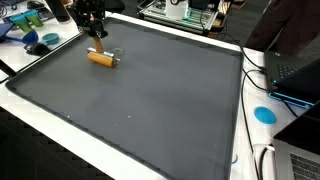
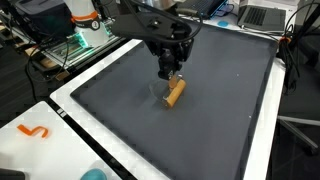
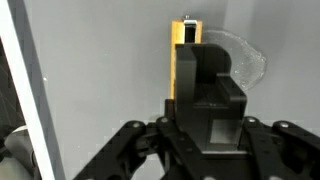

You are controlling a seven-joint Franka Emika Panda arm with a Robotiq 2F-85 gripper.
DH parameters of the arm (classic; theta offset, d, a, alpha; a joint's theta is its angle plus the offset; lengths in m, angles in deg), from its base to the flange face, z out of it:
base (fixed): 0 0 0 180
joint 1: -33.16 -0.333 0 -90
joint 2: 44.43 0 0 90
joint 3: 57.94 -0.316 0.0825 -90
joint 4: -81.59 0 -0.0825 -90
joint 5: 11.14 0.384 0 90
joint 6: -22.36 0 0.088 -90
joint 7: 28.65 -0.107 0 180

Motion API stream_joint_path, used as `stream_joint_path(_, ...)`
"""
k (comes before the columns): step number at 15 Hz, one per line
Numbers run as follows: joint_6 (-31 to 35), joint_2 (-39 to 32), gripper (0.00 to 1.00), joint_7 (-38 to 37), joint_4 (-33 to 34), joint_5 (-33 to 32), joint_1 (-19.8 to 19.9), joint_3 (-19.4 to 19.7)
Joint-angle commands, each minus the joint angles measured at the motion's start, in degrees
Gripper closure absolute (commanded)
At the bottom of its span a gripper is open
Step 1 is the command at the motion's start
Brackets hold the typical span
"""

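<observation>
Wooden block [image 3: 184, 60] shows its clear piece [image 3: 245, 62] most plainly in wrist view (tool [image 2: 169, 72] grip: held).

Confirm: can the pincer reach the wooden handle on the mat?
Yes. The pincer is already closed on the handle.

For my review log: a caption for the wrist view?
Gripper holding a wooden-handled tool upright on the grey mat.

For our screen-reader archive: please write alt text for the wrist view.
The gripper, black, holds a tool with a yellow-orange block resting on a grey mat. A clear rounded piece shows at the block's side.
</observation>
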State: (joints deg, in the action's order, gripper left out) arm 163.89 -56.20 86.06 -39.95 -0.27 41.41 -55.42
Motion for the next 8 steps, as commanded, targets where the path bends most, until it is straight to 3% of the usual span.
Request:
stream_joint_path(1, 1.1, 0.5, 0.76, 0.6, -0.1, 1.7, 0.9, -1.0)
stream_joint_path(8, 1.7, 3.3, 0.76, -0.6, -0.9, 1.0, 0.4, -1.3)
